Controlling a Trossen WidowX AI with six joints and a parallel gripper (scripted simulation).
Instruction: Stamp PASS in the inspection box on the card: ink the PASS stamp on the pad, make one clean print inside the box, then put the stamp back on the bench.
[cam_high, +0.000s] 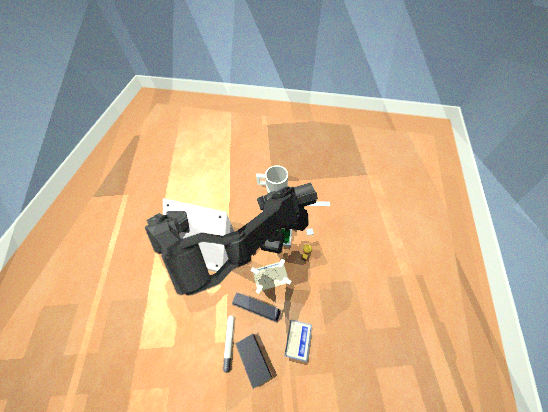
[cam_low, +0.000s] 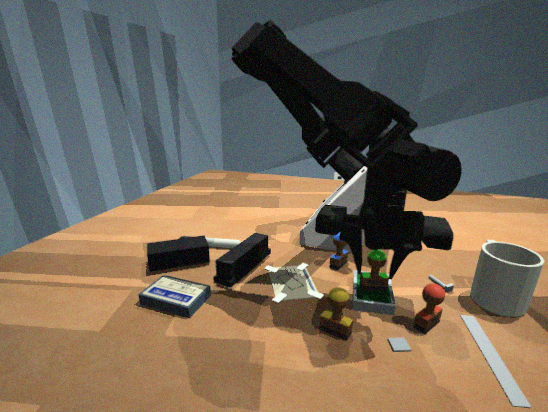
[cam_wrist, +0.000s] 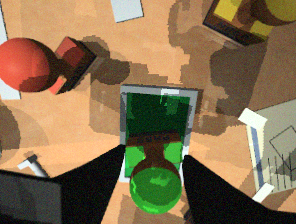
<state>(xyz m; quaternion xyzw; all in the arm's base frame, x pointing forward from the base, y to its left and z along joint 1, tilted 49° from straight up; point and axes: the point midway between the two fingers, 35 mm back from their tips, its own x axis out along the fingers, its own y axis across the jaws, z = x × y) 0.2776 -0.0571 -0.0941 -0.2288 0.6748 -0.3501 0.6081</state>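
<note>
My gripper (cam_low: 376, 275) (cam_wrist: 154, 155) points down and is shut on the green-knobbed stamp (cam_low: 377, 258) (cam_wrist: 155, 190), with a finger on each side of its wooden body. The stamp is upright in the green ink pad (cam_high: 286, 236) (cam_low: 375, 306) (cam_wrist: 157, 112), over the part of the pad nearer the wrist camera's lower edge. Its underside is hidden, so full contact cannot be seen. The card (cam_high: 272, 276) (cam_low: 290, 286) (cam_wrist: 282, 122) lies taped at its corners beside the pad. Printed lines and a square outline show on it; no green print shows.
A yellow stamp (cam_high: 307, 250) (cam_low: 338, 297), a red stamp (cam_low: 433, 295) (cam_wrist: 25, 65) and a blue stamp (cam_low: 339, 259) stand around the pad. A mug (cam_low: 505, 280), a labelled box (cam_high: 299, 341) (cam_low: 175, 295), black blocks (cam_high: 256, 306), a marker (cam_high: 229, 340) and a sloped white panel (cam_low: 345, 200) stand farther out.
</note>
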